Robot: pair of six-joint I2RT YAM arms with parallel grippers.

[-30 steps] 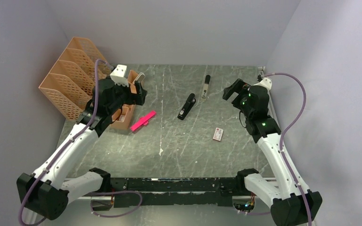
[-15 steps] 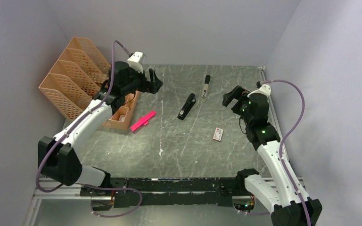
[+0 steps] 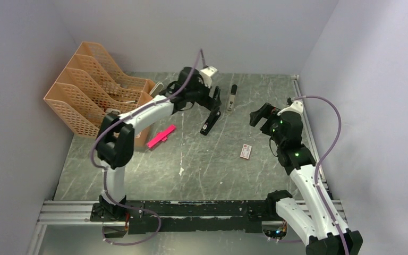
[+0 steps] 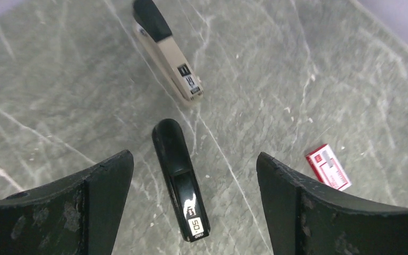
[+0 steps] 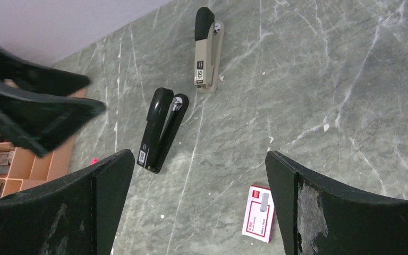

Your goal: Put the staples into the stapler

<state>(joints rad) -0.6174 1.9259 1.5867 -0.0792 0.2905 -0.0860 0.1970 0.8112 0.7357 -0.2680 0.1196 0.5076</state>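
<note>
The black stapler (image 3: 210,120) lies closed on the grey marble table (image 3: 202,170), back centre. My left gripper (image 3: 213,102) is still moving toward it, well above the table, open. In the left wrist view the stapler (image 4: 181,187) lies between the wide-apart fingers of the left gripper (image 4: 194,156), untouched. A small white box with red print (image 3: 246,151) lies shut to the right, so the staples themselves are hidden. My right gripper (image 3: 258,113) hangs open above the table, with the box (image 5: 259,213) and stapler (image 5: 161,130) below it.
A slim black-and-beige stapler (image 3: 232,97) lies behind the black one. A pink plastic piece (image 3: 161,135) lies to the left. Orange mesh file racks (image 3: 82,87) stand at the back left. Walls close in the back and right sides.
My left arm has swung from the orange racks rightward across the table toward the stapler, its jaws closing very slightly. The right gripper has barely shifted.
</note>
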